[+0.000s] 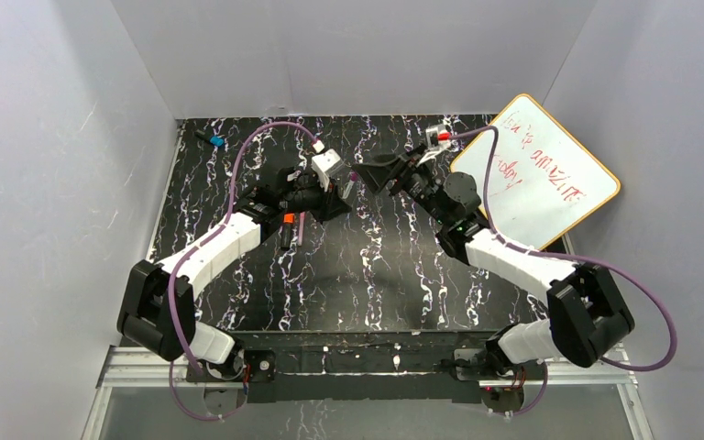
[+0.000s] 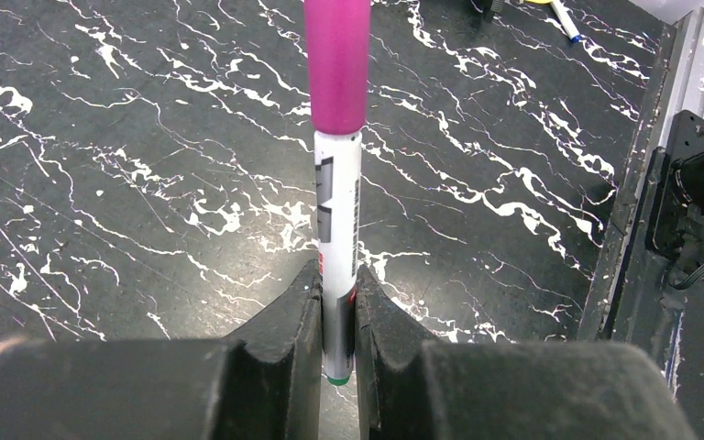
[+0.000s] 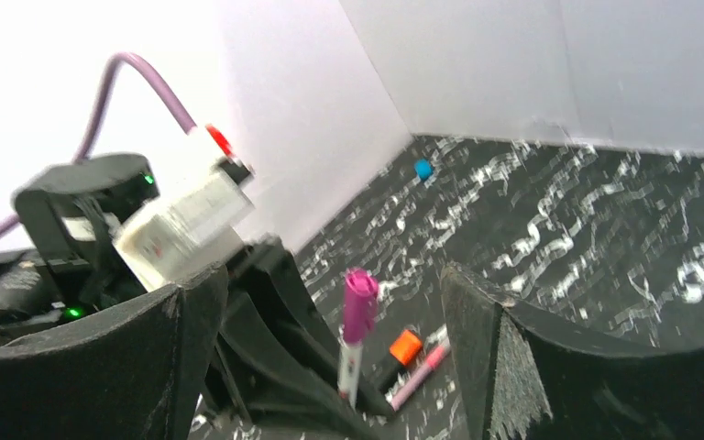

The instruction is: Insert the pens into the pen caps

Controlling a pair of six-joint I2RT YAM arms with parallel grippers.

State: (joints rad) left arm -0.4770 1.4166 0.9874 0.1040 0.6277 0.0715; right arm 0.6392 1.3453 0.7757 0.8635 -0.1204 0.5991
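**One pen capped in the grip, two on the table unclear**

Top view: left gripper (image 1: 341, 200) and right gripper (image 1: 367, 172) nose to nose over mid-table. Black pen (image 1: 286, 229) and magenta pen (image 1: 301, 227) lying beside the left arm (capped or not, too small to tell).

Left wrist: fingers (image 2: 298, 316) pinched on the upright white-grey pen (image 2: 337, 220), pinkish cap (image 2: 337, 64) seated on top.

Right wrist: jaws spread wide, holding nothing, flanking that pen without touching.

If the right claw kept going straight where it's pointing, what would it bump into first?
Probably the pen with the pink cap, held in the left claw. It shows right between the fingers of the open right claw, though how far ahead is unclear.
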